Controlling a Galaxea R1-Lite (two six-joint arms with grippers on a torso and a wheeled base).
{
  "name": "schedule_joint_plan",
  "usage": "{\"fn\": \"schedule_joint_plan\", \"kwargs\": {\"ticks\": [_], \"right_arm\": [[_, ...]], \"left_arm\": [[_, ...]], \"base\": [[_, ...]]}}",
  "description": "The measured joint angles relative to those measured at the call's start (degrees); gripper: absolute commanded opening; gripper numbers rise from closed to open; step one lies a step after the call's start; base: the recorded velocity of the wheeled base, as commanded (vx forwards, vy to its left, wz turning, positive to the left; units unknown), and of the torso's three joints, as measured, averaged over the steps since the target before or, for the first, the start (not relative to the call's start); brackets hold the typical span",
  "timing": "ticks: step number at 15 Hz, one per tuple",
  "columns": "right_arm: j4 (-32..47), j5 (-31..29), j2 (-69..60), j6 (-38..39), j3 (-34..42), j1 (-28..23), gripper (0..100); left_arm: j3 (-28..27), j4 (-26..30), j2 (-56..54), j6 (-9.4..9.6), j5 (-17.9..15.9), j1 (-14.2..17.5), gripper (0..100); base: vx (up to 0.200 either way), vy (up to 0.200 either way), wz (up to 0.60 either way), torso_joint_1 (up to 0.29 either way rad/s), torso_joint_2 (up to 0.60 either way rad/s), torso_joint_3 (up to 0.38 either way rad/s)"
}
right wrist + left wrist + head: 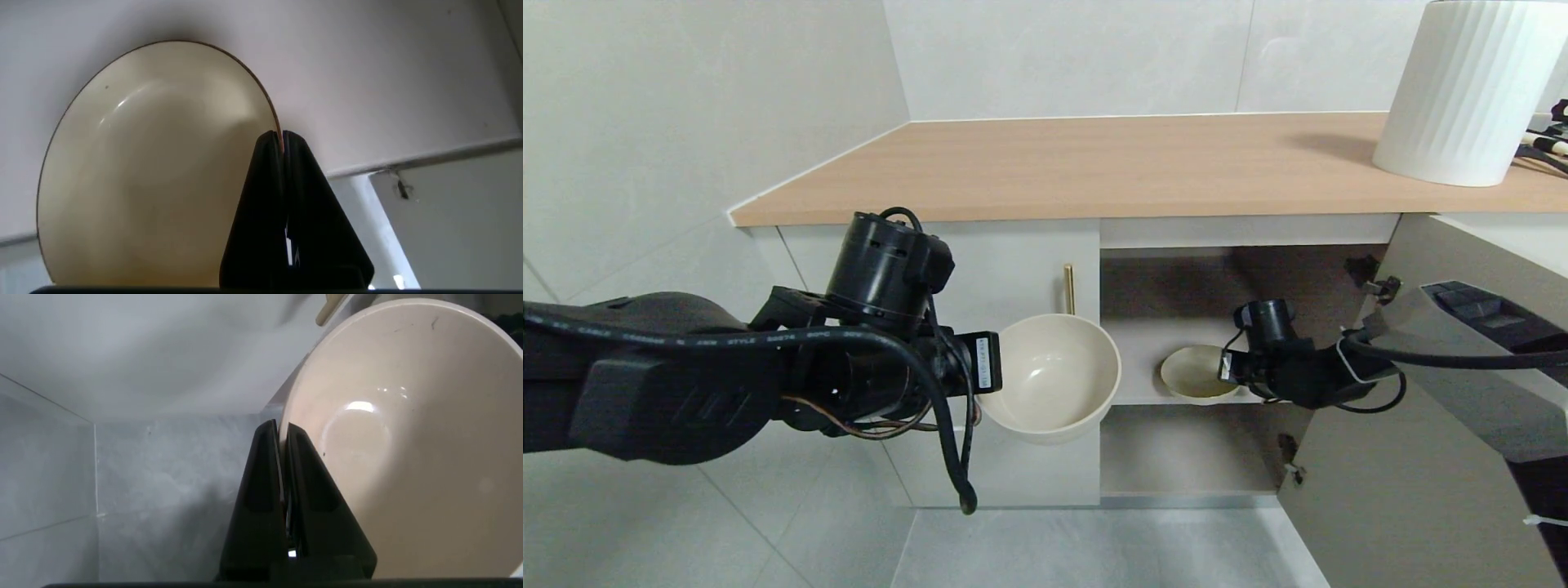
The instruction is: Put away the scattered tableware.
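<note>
Clamps left fingers (265, 482) on rim of cream bowl (1054, 376), right fingers (265, 188) on rim of dish (1192, 371) at cabinet shelf (1139, 367); likely rigid, slick, breakable, best held by rims.

One deep cream bowl (1054, 380); one shallow cream dish (1194, 374); two pieces of tableware in all. Two black grippers: left gripper (283, 433) and right gripper (282, 140), one piece in each. One wooden countertop (1094, 167); one white ribbed bin (1462, 90) on it. Two cabinet doors: one closed door (1013, 261), one open door (1405, 490); one brass handle (1068, 287); one shelf (1135, 359); two hinges (1374, 284) on the open door; dark utensils (1547, 143) at the countertop's right edge, too cut off to count.
</note>
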Motion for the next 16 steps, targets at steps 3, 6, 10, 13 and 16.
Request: {"fn": "schedule_joint_plan", "kwargs": {"ticks": [3, 6, 10, 13, 16], "right_arm": [[0.0, -1.26, 2.34, 0.0, -2.79, -0.2, 0], [0.0, -2.08, 4.21, 0.06, -5.33, -0.28, 0], [0.12, -2.13, 6.03, 0.09, -8.3, -0.35, 0], [0.11, -2.47, 7.22, 0.09, -10.4, -0.56, 0], [0.11, -2.57, 8.16, 0.09, -11.93, -0.94, 0]], "left_arm": [[-0.06, -0.04, 0.59, 0.05, 0.07, 0.04, 0], [-0.15, -0.43, 0.83, 0.05, 0.09, 0.0, 0], [-0.09, -1.0, 1.24, 0.05, 0.09, 0.0, 0], [-0.09, -1.15, 1.41, 0.06, 0.09, 0.0, 0], [-0.09, -1.17, 1.66, 0.06, 0.09, 0.0, 0]], "base": [[0.0, 0.0, 0.0, 0.0, 0.0, 0.0], [0.0, 0.0, 0.0, 0.0, 0.0, 0.0], [0.0, 0.0, 0.0, 0.0, 0.0, 0.0], [0.0, 0.0, 0.0, 0.0, 0.0, 0.0], [0.0, 0.0, 0.0, 0.0, 0.0, 0.0]]}}
